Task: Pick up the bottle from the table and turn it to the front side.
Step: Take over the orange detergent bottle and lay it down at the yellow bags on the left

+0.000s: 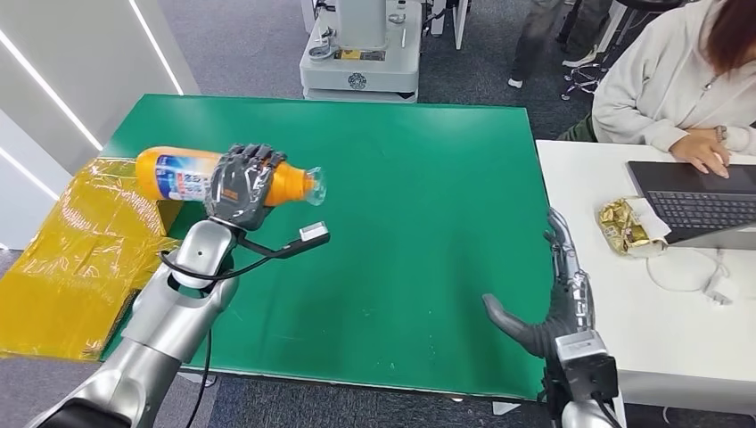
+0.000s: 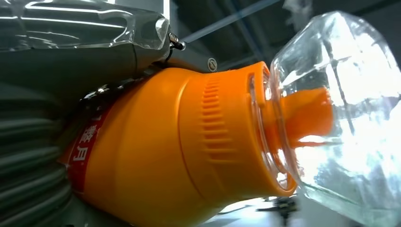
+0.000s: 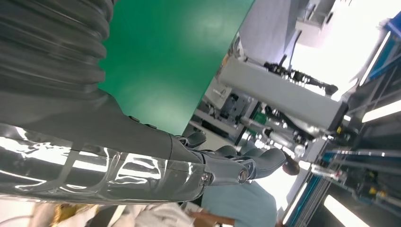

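Bottle (image 1: 183, 176) in left hand (image 1: 239, 185), laptop (image 1: 701, 203) nearby

The green tabletop (image 1: 410, 223) lies bare between the hands; the left hand (image 1: 239, 187) holds the bottle (image 1: 178, 175) above its left part; yellow sheeting (image 1: 71, 250) borders the left edge; a white desk (image 1: 677, 330) adjoins the right edge beside the right hand (image 1: 557, 303).

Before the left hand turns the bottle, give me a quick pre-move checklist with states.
1. Left hand grips the bottle around its middle: ok.
2. Bottle off the green table: looks lifted, cannot tell for sure.
3. Clear cap seated on the bottle: ok.
4. Label's front side facing forward: cannot tell.
5. Right hand open, apart from the bottle: ok.
6. Person at the laptop, away from the bottle: ok.
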Robot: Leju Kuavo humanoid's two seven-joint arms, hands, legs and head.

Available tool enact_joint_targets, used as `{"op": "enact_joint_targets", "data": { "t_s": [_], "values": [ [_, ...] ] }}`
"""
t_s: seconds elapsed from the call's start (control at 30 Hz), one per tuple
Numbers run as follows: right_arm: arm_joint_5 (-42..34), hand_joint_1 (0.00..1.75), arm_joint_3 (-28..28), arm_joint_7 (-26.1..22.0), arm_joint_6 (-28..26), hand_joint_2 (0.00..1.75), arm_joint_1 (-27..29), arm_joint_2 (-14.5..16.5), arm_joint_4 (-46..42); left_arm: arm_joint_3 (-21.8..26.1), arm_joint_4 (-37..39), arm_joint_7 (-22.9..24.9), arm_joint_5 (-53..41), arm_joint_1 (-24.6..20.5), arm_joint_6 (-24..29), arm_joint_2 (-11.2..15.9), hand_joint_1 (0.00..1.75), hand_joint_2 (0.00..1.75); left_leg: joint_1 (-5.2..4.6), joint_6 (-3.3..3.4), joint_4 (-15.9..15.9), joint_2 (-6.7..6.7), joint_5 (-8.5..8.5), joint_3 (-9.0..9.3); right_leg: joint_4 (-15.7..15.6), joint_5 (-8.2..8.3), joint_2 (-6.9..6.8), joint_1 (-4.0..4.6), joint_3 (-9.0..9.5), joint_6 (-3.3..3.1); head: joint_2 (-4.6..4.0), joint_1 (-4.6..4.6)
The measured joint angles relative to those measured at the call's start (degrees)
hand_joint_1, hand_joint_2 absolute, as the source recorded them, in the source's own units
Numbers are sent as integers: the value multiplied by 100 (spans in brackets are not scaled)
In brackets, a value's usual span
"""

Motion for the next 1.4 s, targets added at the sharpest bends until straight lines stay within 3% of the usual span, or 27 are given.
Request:
{"op": "enact_joint_targets", "data": {
  "t_s": [0.1,0.27,0.4,0.53,0.73,0.87,0.97,1.2,1.4],
  "values": [
    [-25,0,-250,-76,7,175,291,12,-236,-74,-192,717,-3,356,-88,481,175,175,1,-2,-4,4,-1,1,0,-4,4,1,-6,-3,0,0],
    [-58,0,-536,-218,1,175,609,22,-430,-317,-501,1305,-5,747,-154,1120,175,175,1,-3,-6,0,-1,-3,0,-11,-2,3,-7,-8,0,1],
    [-61,0,-689,-293,-97,175,858,58,-614,-524,-629,1331,-5,797,-154,1486,175,175,-1,-2,-6,-2,-1,-3,-1,-10,-4,2,-6,-8,0,2],
    [-62,0,-782,-299,-135,175,1006,107,-775,-639,-629,1104,-5,789,-118,1673,175,175,-1,-2,-5,1,-1,-2,-2,-9,-1,2,-6,-8,0,2],
    [-51,0,-829,-300,-185,175,1086,156,-899,-711,-563,732,-5,769,-97,1715,175,175,-1,-2,-4,0,-1,0,-2,-9,-2,1,-6,-8,0,1],
    [-28,0,-839,-302,-185,175,1197,161,-1025,-493,-259,-146,21,748,-131,1469,175,175,-1,-2,-4,-2,-1,-2,-3,-9,-4,1,-6,-8,0,2],
    [-80,0,-856,-329,-121,175,1308,152,-1152,-227,5,-485,142,733,-267,1255,175,175,-1,-2,-4,6,-2,-2,-2,-9,2,1,-7,-9,0,2],
    [-36,0,-874,-340,171,175,1281,144,-1258,380,531,-766,723,696,-910,1004,175,175,0,-3,-5,6,-1,-1,-1,-8,2,1,-6,-9,0,1],
    [48,0,-875,-335,302,175,1118,144,-1254,697,821,-619,673,701,-1115,850,175,175,0,-3,-5,1,-1,-2,-1,-9,-2,1,-5,-9,0,1]
  ]
}}
